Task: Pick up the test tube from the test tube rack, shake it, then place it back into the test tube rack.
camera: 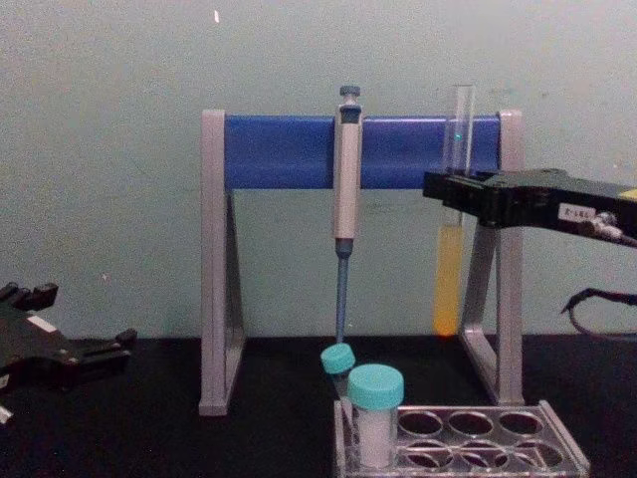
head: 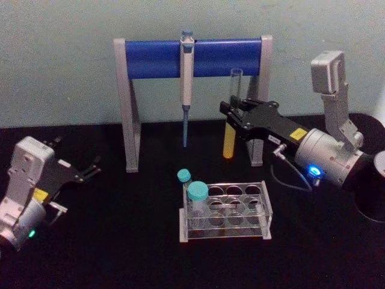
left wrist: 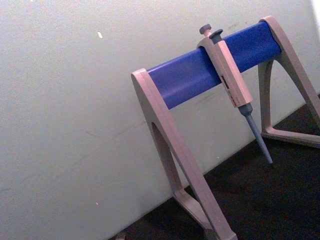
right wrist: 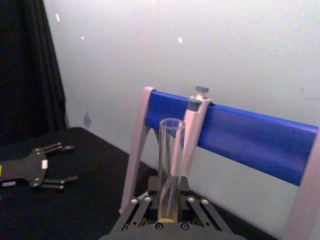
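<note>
The test tube point(head: 232, 114) point(camera: 453, 249), a tall clear glass tube with yellow liquid in its lower part, hangs upright in the air, well above the table. My right gripper point(head: 231, 115) point(camera: 448, 194) is shut on its middle; the right wrist view shows the tube's open rim point(right wrist: 171, 150) rising between the fingers. The test tube rack point(head: 264, 211) point(camera: 557, 438) sits below, toward the front of the black table. My left gripper point(head: 90, 168) point(camera: 90, 349) rests open at the far left, away from everything.
A grey-legged stand with a blue bar point(head: 192, 57) point(camera: 289, 149) point(left wrist: 210, 72) stands at the back, a pipette point(head: 187, 84) point(camera: 345, 189) hanging from it just left of the tube. Two teal-capped tubes point(head: 197, 192) point(camera: 375, 388) occupy the rack's left end.
</note>
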